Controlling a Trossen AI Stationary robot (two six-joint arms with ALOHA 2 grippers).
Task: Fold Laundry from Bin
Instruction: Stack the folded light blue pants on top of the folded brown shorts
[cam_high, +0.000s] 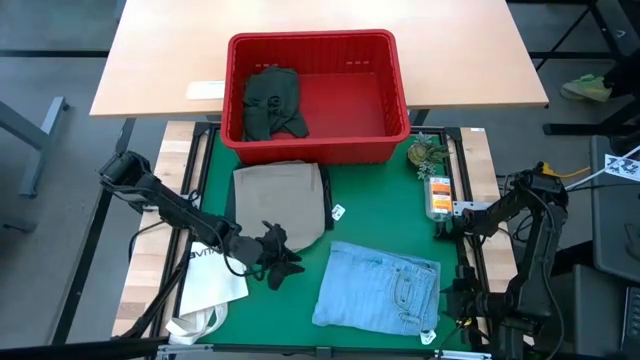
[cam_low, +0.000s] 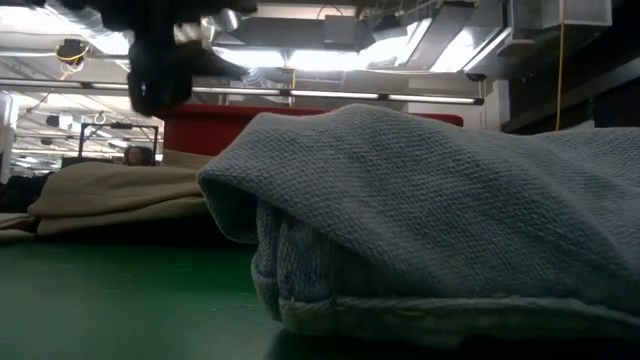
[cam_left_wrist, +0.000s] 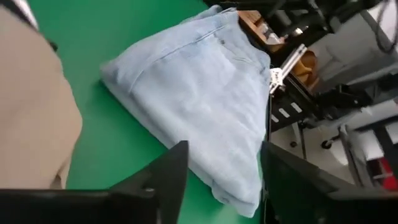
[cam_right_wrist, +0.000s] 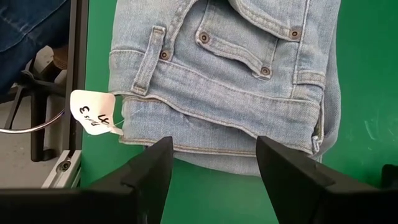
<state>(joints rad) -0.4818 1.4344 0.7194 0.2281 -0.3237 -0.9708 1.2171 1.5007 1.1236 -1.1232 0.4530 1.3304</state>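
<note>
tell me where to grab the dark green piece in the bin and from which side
Probably best to take the dark green piece at the raised folds near its middle, coming straight down from above. It lies crumpled in the left part of the red bin, whose walls block a sideways approach. The left end effector, open over the green mat, looks the nearer one.

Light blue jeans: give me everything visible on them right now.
The light blue jeans are pale washed denim, folded into a compact rectangle lying flat on the green mat, near its front right. The right wrist view shows the waistband, a belt loop, pocket seams with copper rivets, and a white handwritten tag attached at one corner. The low view shows a thick, rounded fold edge. Neither gripper touches them: the left gripper is beside them, open, and the khaki trousers lie apart.
</note>
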